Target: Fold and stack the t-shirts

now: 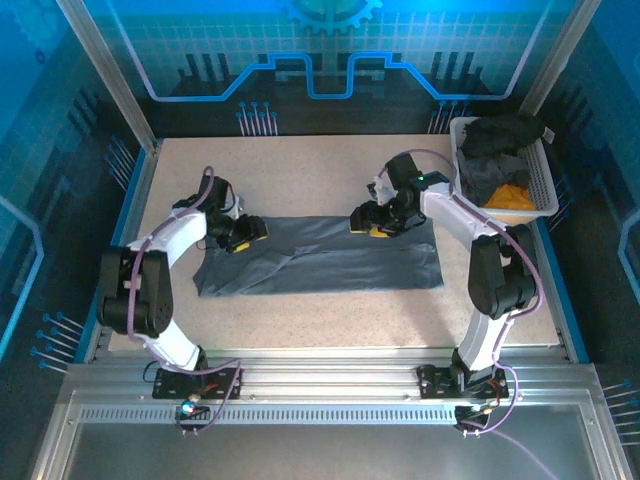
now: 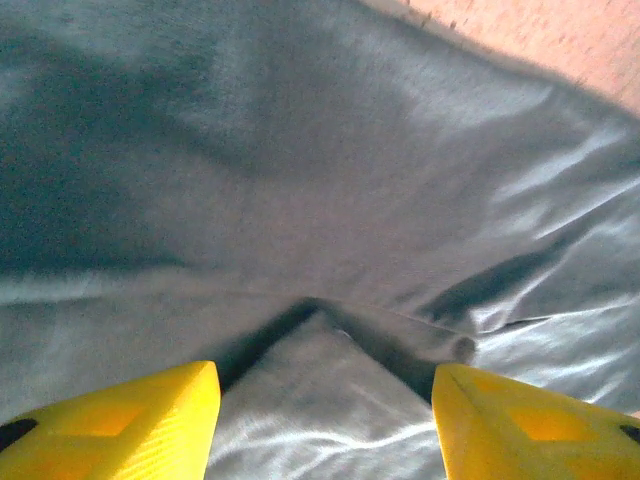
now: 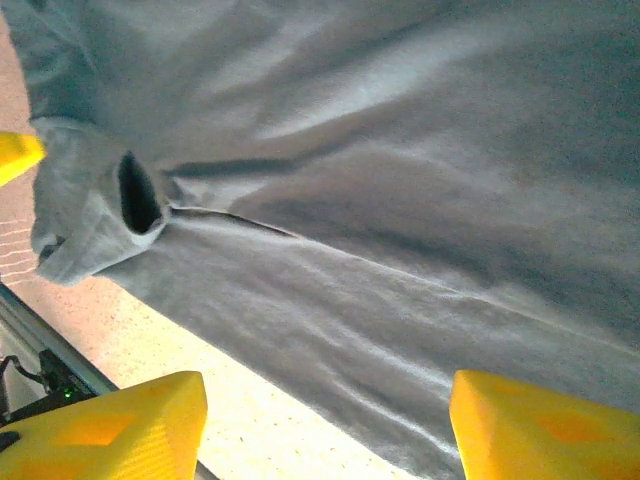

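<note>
Across the middle of the table [image 1: 300, 165] we see the grey t-shirt [image 1: 330, 262] folded lengthwise, the left gripper [image 1: 250, 233] and right gripper [image 1: 368, 223] both wide and empty over its far edge; a shallow pinch could, we judge, catch one layer and spoil the fold.

A speckled beige bench [image 1: 300, 320] stands inside a frame of slanting aluminium posts [image 1: 103, 70]. Blue trim [image 1: 565, 300] lines its sides. The back wall [image 1: 180, 40] glows blue with a grid, circuit lines and a gear [image 1: 330, 10]. A ribbed metal rail [image 1: 320, 385] runs along the near edge.
</note>
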`<move>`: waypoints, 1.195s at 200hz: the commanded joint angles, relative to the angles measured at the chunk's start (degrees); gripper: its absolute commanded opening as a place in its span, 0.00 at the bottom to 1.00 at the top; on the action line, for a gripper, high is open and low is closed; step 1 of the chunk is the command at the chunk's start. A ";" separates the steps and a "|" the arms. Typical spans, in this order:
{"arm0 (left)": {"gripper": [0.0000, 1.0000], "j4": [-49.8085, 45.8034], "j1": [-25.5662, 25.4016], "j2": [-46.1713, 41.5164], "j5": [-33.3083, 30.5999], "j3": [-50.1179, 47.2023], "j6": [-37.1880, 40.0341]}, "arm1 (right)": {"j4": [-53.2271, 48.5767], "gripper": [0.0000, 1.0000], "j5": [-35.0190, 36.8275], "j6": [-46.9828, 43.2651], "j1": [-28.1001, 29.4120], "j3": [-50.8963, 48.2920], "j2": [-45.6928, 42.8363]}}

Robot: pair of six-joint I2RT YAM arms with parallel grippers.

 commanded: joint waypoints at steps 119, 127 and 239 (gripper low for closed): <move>0.53 -3.63 -3.12 3.74 1.87 -3.43 13.87 | 0.85 0.66 -2.43 0.15 1.03 0.52 -1.67; 0.52 -3.26 -3.21 3.21 2.20 -3.70 13.71 | 0.80 0.66 -2.32 0.18 1.03 0.66 -1.58; 0.00 -3.73 -10.59 -5.59 -0.31 -8.99 3.82 | 1.06 0.65 -2.04 0.34 1.13 -0.14 -1.38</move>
